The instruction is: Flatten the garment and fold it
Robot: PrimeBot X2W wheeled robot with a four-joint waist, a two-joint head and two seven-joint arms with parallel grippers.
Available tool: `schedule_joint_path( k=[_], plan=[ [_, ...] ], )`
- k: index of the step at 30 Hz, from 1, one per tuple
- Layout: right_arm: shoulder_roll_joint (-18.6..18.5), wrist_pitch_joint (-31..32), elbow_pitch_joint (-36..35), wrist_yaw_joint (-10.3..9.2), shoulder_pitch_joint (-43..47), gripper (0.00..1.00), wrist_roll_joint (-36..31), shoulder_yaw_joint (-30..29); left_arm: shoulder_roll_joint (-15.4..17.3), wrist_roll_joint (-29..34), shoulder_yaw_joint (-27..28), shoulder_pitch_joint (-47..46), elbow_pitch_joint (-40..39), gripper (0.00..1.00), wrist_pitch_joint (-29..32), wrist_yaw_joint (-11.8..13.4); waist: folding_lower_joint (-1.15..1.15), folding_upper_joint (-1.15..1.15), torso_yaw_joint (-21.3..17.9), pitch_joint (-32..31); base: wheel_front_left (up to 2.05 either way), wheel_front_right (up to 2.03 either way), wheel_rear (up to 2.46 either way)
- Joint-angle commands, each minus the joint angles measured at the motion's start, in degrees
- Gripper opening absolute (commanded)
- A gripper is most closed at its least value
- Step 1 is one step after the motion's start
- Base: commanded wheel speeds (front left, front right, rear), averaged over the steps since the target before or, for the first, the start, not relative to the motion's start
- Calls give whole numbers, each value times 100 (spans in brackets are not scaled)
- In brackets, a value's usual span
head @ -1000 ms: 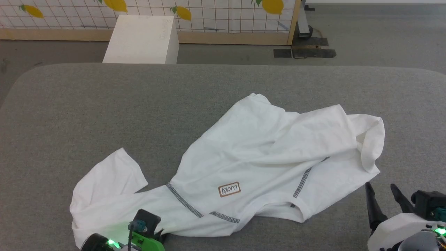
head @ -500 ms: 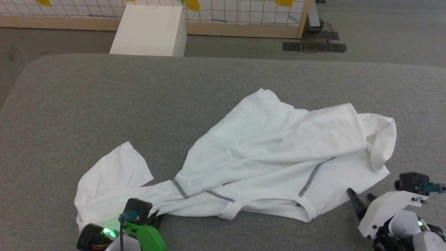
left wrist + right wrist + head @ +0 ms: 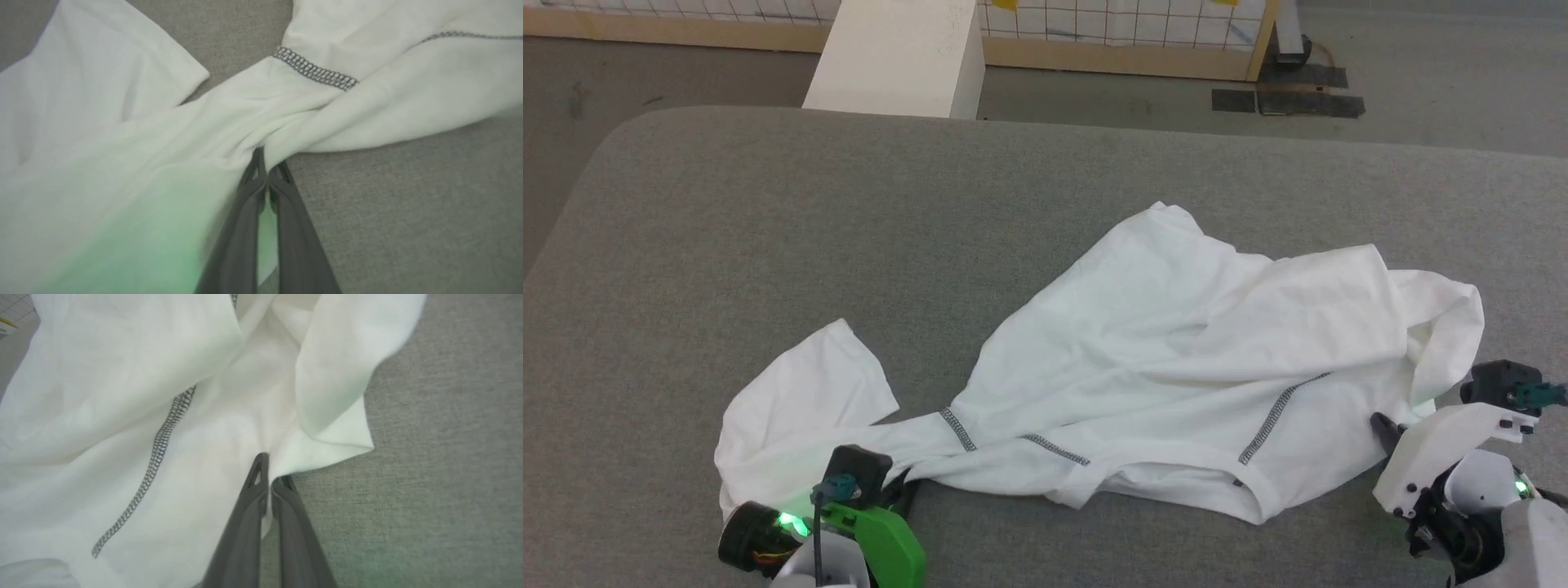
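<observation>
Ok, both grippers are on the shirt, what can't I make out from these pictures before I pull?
- Left wrist view: the left gripper tips are buried in the bunched garment; layers pinched unclear.
- Right wrist view: the right gripper tips vanish under a fold; same doubt.
- Head view: the right gripper's pale housing covers most of its fingers.
- Head view: the white box is cut off by the top edge.

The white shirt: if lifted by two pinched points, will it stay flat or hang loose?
Probably loose: the shirt bunches into tight folds where the left gripper pinches it, so it would likely sag between grips. It looks thin and light, lying in soft wrinkles. The right gripper pinches near an edge, so cloth might slip out.
</observation>
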Motion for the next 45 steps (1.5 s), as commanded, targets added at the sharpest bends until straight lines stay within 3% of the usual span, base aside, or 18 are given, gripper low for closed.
schedule_joint_path(
  k=[1,3,4,10,13,16,17,21,27,29,30,35,40,45],
  plan=[
    [26,-45,-166,-8,176,0,44,46,31,-34,17,-48,-61,0,-68,-17,0,0,-6,-80,0,0,0],
    [26,-33,-638,-8,408,0,20,141,89,-57,96,-41,-276,0,-177,3,0,0,-33,-170,0,0,0],
    [26,218,-1639,-8,804,0,-112,215,195,-210,318,-14,-785,0,-308,37,0,0,-101,-306,0,0,0],
    [-15,1052,-3584,-8,1104,0,-565,346,468,-559,776,-231,-1916,0,-277,-19,0,0,-251,-456,0,0,0],
    [-312,1511,-4187,-8,829,0,-690,508,589,-808,1016,-563,-2281,0,-97,-120,0,0,-347,-420,0,0,0],
    [-779,1848,-4351,-8,298,0,-676,693,680,-1004,1192,-1064,-2457,0,156,-238,0,0,-422,-271,0,0,0],
    [-1244,2111,-4253,-8,-492,0,-583,919,751,-1059,1356,-1760,-2472,0,398,-295,0,0,-498,47,0,0,0],
    [-1813,2323,-3831,-8,-1716,0,-516,1339,668,-1176,1646,-2809,-2215,0,538,-276,0,0,-622,683,0,0,0],
    [-2178,2095,-2991,-8,-3726,0,-668,1892,638,-1165,2125,-4458,-1566,0,617,-61,0,0,-869,1697,0,0,0],
    [-2204,1905,-2698,-8,-4354,0,-801,2007,701,-1032,2214,-4995,-1334,0,618,18,0,0,-929,1986,0,0,0],
    [-2155,1567,-2312,-8,-5208,0,-1030,2103,807,-770,2328,-5774,-1033,0,530,148,0,0,-1030,2384,0,0,0],
    [-1903,732,-1704,-8,-6481,0,-1498,2043,863,-287,2531,-6925,-712,0,-29,454,0,0,-1170,2898,0,0,0],
    [-1725,-82,-1321,-8,-7287,0,-1993,1921,805,-13,2693,-7527,-588,0,-723,675,0,0,-1194,3125,0,0,0],
    [-1592,-573,-830,-8,-7478,0,-2097,1870,798,-56,2713,-7463,-289,0,-947,605,0,0,-1114,3147,0,0,0]
  ],
)
